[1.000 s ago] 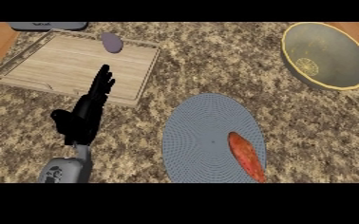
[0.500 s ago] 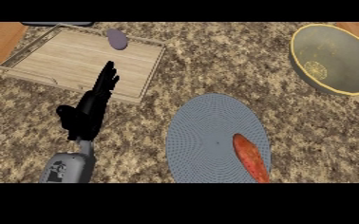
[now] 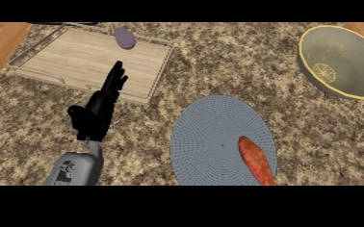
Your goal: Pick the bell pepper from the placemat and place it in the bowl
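A long orange-red bell pepper (image 3: pixel 256 160) lies on the right part of the round blue-grey placemat (image 3: pixel 213 134), near the view's lower edge. The yellow-rimmed bowl (image 3: pixel 318 42) stands at the far right, partly cut off by the edge. My left hand (image 3: pixel 96 110) rests open at the left, fingers straight and pointing away, well to the left of the placemat and touching nothing. My right hand does not show.
A wooden tray (image 3: pixel 85 60) lies at the upper left with a small purple-grey object (image 3: pixel 124 38) on its far rim. Speckled counter (image 3: pixel 213 62) runs between tray, placemat and bowl. A wooden strip (image 3: pixel 10 36) borders the far left.
The whole view has shifted rightward in the picture: placemat, pepper, bowl and tray all sit further right than before. My left hand keeps its open pose.
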Robot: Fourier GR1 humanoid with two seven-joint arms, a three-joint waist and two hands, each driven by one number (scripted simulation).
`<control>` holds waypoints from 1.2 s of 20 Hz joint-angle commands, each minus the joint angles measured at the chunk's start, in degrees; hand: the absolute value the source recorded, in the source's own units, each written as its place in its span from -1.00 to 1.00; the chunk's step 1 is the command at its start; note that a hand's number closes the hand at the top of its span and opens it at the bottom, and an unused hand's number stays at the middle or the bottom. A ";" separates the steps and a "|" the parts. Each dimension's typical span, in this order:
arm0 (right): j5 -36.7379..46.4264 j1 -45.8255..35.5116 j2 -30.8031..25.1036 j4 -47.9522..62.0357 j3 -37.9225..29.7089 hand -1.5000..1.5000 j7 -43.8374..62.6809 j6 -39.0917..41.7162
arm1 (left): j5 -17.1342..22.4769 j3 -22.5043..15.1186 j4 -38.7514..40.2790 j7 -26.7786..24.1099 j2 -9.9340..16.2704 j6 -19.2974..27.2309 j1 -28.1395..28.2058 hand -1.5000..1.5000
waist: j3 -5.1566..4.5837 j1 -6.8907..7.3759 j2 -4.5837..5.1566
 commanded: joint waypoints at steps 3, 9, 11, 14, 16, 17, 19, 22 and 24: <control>12.15 -11.90 6.90 18.79 4.91 1.00 -6.38 -6.31 | -0.29 -0.66 -1.37 0.16 0.90 -1.39 -0.27 0.00 | 0.07 1.17 0.30; 19.21 -16.17 10.02 35.20 7.66 1.00 -14.72 -7.63 | -0.80 0.04 1.10 0.72 -0.59 0.49 -3.01 0.00 | 0.12 0.62 0.60; 17.24 -17.59 9.62 40.27 6.30 1.00 -14.34 -2.04 | -0.40 -1.13 -0.81 0.66 -0.90 -0.34 0.08 0.00 | 0.13 0.92 0.46; 20.02 -18.37 11.22 44.68 8.66 -1.00 -17.65 0.14 | -1.12 -1.01 -1.66 1.50 -0.70 0.46 -0.32 0.00 | 0.19 1.32 0.58; 20.88 -19.14 11.30 46.96 9.50 -1.00 -21.26 2.75 | -0.39 0.31 0.85 -0.69 0.39 -0.90 -2.40 0.00 | 0.21 1.40 0.97; 20.80 -20.05 10.13 47.81 9.42 -1.00 -23.18 5.40 | 1.24 1.36 1.61 -1.87 0.62 -1.90 -0.72 0.00 | 0.16 1.01 0.76; 18.69 -19.70 10.66 49.07 7.99 -1.00 -26.29 7.60 | 0.08 0.50 -0.73 2.00 0.31 -0.68 -3.08 0.00 | 0.26 0.67 0.64; 15.01 -21.34 11.32 49.87 5.13 -1.00 -27.74 9.73 | 0.74 0.95 0.54 0.28 0.56 -1.51 -1.70 0.00 | 0.23 0.31 0.58; 11.82 -22.52 12.37 50.66 2.38 -1.00 -26.56 9.58 | 1.23 1.92 -0.92 -0.27 1.83 -2.03 -0.42 0.00 | 0.23 0.64 0.45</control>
